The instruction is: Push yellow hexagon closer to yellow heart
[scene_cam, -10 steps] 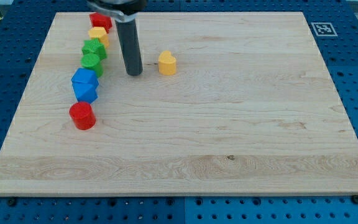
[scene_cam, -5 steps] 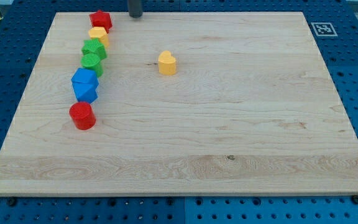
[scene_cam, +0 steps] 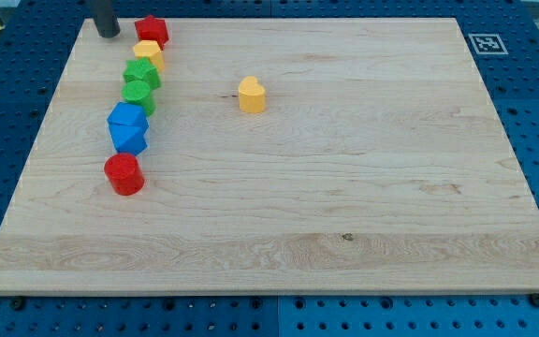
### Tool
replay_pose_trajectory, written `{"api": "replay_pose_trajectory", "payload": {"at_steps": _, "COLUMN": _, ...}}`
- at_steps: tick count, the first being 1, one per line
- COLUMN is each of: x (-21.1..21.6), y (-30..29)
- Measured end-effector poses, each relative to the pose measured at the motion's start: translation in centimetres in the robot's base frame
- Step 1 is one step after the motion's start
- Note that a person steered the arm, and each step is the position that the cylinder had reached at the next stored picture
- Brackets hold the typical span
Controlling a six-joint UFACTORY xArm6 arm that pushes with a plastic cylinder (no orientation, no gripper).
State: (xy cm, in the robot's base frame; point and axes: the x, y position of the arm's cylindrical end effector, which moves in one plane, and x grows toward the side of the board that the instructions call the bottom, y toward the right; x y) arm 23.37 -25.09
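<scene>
The yellow hexagon (scene_cam: 148, 51) sits near the view's top left, in a column of blocks, just below the red star (scene_cam: 152, 30). The yellow heart (scene_cam: 251, 95) stands alone to its lower right, well apart from it. My tip (scene_cam: 108, 34) rests on the wooden board (scene_cam: 344, 187) at the top left corner, left of the red star and up-left of the yellow hexagon, touching neither.
Below the yellow hexagon the column runs on: a green block (scene_cam: 143, 72), a second green block (scene_cam: 138, 94), a blue block (scene_cam: 126, 119), a second blue block (scene_cam: 130, 139) and a red cylinder (scene_cam: 123, 173). A marker tag (scene_cam: 487, 43) lies off the board's top right.
My tip has moved from beside the yellow heart up to the top edge, then left to the top left corner. No block has moved.
</scene>
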Motion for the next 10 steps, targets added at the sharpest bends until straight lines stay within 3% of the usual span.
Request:
{"api": "replay_pose_trajectory", "payload": {"at_steps": 1, "x": 2.5, "y": 0.1}}
{"api": "replay_pose_trajectory", "payload": {"at_steps": 5, "x": 5.8, "y": 4.2}}
{"api": "replay_pose_trajectory", "payload": {"at_steps": 10, "x": 4.0, "y": 21.5}}
